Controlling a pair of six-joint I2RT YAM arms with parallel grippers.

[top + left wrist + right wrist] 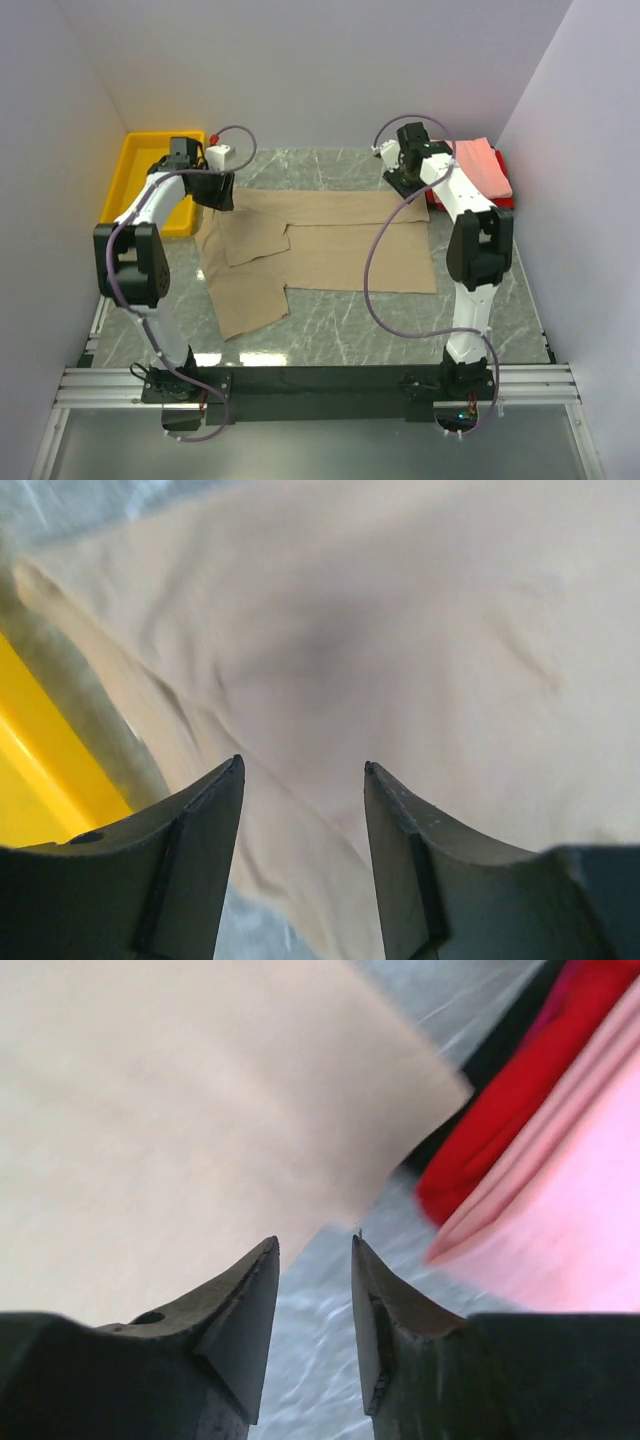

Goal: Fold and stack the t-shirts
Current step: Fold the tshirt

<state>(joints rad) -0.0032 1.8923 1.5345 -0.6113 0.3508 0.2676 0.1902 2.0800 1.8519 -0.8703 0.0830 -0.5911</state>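
— On the table (340, 325), seen from overhead, where does the work item lie?

— A tan t-shirt (340, 250) is spread flat at the centre, with one sleeve folded inward on its left side. The left gripper (213, 192) hovers at its far left corner and the right gripper (405, 183) at its far right corner. A folded pink t-shirt (483, 165) rests on a red t-shirt (506, 203) at the far right. A yellow bin (145, 165) sits at the far left.

— Any obstructions?

— The right arm's purple cable (368, 270) loops over the tan cloth. It may drag on a fold. The bin stands close beside the left corner.

— Left wrist view: report the jaw state.

— The left gripper (302, 768) has its jaws well apart, with nothing between them. The tan t-shirt (400, 630) fills the view below, lightly wrinkled. The yellow bin (40, 770) shows at the left edge.

— Right wrist view?

— The right gripper (315, 1240) has its jaws parted by a narrow gap, and it is empty. The corner of the tan t-shirt (150, 1110) ends just ahead. Bare table (312, 1320) shows between the fingers. The red t-shirt (500, 1110) and pink t-shirt (580, 1210) lie near on the right.

— Handling characteristics?

— The cloth looks light, limp and thin. It should sag and crease when lifted, and a single layer may slip from a shallow pinch.

— Recommended grasp points?

— Take hold at the two far corners, or on the hem edge, pinching close to the surface. Keep the right jaws clear of the stacked shirts.
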